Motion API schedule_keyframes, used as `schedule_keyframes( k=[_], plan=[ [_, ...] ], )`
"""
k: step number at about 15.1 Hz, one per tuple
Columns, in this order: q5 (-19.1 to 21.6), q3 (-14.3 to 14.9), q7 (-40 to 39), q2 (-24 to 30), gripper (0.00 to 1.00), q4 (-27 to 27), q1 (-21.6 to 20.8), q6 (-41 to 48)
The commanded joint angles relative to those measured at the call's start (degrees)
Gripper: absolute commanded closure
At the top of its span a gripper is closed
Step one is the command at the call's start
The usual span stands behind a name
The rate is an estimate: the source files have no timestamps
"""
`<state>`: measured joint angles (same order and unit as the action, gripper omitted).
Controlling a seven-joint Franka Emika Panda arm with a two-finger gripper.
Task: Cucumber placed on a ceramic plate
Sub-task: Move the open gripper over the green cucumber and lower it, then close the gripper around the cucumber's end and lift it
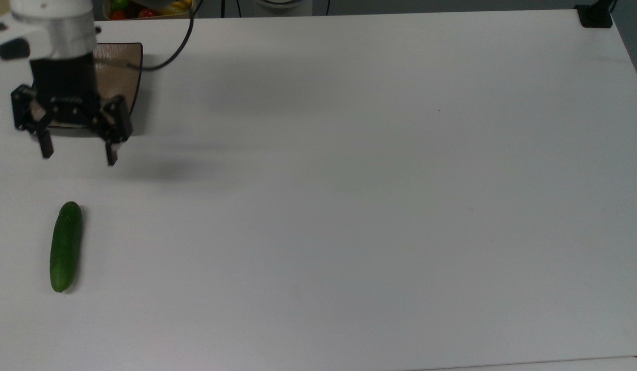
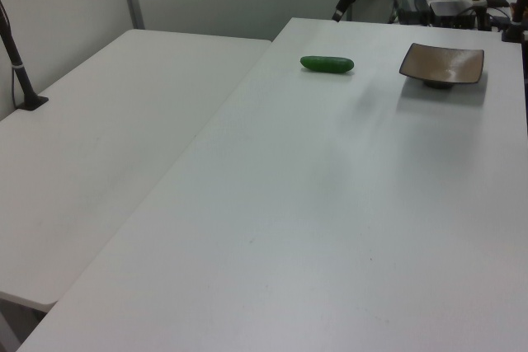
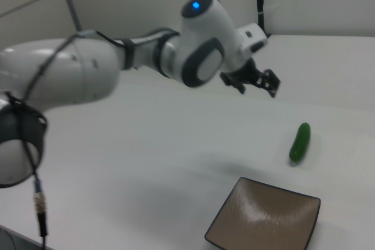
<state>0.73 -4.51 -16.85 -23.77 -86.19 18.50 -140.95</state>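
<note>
Gripper (image 1: pixel 78 153) hangs empty with fingers spread wide above the white table (image 1: pixel 349 180), over the near edge of the ceramic plate (image 1: pixel 126 67). Cucumber (image 1: pixel 66 246) lies flat on bare table, well apart from it, toward the top view's bottom. Its long axis runs roughly up-down in the top view, crosswise to the finger gap, and there is open table all around.

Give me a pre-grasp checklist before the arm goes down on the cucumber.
1. Gripper open: ok, fingers spread wide.
2. Gripper empty: ok, nothing between the fingers.
3. Cucumber free on the table: ok, nothing touches it.
4. Gripper over the cucumber: not ok, in the top view it hangs above it in the picture, between cucumber and plate.
5. Plate empty: ok in the right view, where the whole dish shows bare.
6. Finger line across the cucumber's length: ok, judged from the top view.
</note>
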Motion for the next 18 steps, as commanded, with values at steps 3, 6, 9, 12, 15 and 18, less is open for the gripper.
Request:
schedule_keyframes(
  k=[3, 6, 9, 12, 15, 18],
  plan=[
    [-0.73, 2.05, -0.11, -11.63, 0.0, 7.35, -0.13, -9.77],
    [-0.73, 3.01, -0.11, -16.29, 0.0, 9.63, -0.22, -13.91],
    [-0.72, 3.02, -0.02, -19.37, 0.0, 10.25, -0.13, -17.59],
    [-0.73, 3.1, -0.02, -21.83, 0.0, 10.25, -0.22, -20.59],
    [-0.73, 3.1, -0.02, -24.65, 0.0, 10.34, -0.13, -24.45],
    [-0.73, 3.8, -0.11, -25.79, 0.0, 10.34, -0.13, -25.26]
  ],
)
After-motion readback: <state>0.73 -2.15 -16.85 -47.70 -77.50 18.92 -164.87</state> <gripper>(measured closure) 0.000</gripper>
